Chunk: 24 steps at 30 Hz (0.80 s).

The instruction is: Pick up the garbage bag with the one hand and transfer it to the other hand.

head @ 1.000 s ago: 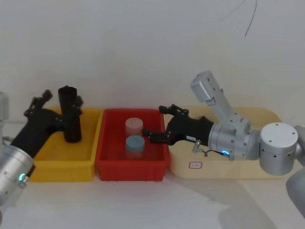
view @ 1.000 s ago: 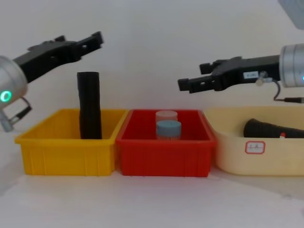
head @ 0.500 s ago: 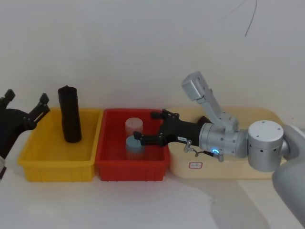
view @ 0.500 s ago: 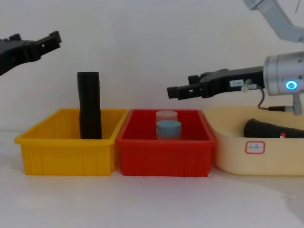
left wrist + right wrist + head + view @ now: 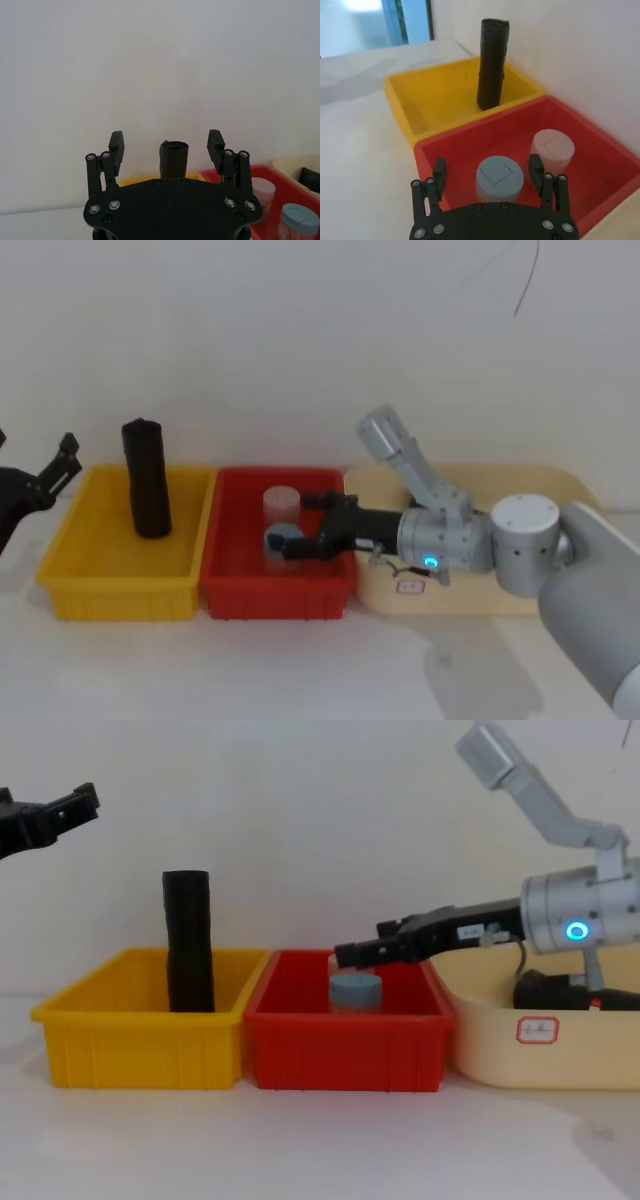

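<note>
White wall (image 5: 300,340) backs three bins (image 5: 120,598), two jars (image 5: 499,176), one upright garbage bag (image 5: 147,480); left claw (image 5: 166,145), right claw (image 5: 487,170) gape.

The left gripper (image 5: 40,475) now hangs well clear of the garbage bag (image 5: 147,480), no longer beside it. The right gripper (image 5: 297,525) is now lower, above the red tray (image 5: 280,585), with its jaws over the blue-lidded jar (image 5: 356,992).

Red bin (image 5: 275,598): blue jar (image 5: 499,176), pink jar (image 5: 551,149).
</note>
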{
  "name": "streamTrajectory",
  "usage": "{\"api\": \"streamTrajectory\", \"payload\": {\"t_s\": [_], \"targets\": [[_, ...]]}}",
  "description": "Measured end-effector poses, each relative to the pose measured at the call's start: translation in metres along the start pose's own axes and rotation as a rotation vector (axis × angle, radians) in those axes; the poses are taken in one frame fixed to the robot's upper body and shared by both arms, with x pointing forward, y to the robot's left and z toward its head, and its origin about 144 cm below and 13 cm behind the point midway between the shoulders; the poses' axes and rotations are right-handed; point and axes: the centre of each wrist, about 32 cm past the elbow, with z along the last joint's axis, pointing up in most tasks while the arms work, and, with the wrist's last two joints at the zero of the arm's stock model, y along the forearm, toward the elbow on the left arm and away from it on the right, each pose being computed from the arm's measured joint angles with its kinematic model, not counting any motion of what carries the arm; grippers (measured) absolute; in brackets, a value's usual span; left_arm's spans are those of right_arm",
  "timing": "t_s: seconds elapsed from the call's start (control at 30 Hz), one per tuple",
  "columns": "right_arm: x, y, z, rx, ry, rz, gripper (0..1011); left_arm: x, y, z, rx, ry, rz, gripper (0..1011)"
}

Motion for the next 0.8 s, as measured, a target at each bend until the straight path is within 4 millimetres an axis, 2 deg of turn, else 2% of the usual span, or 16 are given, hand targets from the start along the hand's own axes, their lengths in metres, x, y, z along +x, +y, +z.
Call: {"api": "streamTrajectory", "payload": {"t_s": [0.37, 0.8], "targets": [[0.009, 0.016, -0.007, -0.039, 0.013, 0.018, 1001, 0.002, 0.002, 0.001, -0.001, -0.007, 0.013, 1000], [0.014, 0.023, -0.009, -0.055, 0.017, 0.022, 1001, 0.003, 0.002, 0.001, -0.002, -0.009, 0.017, 1000]]}}
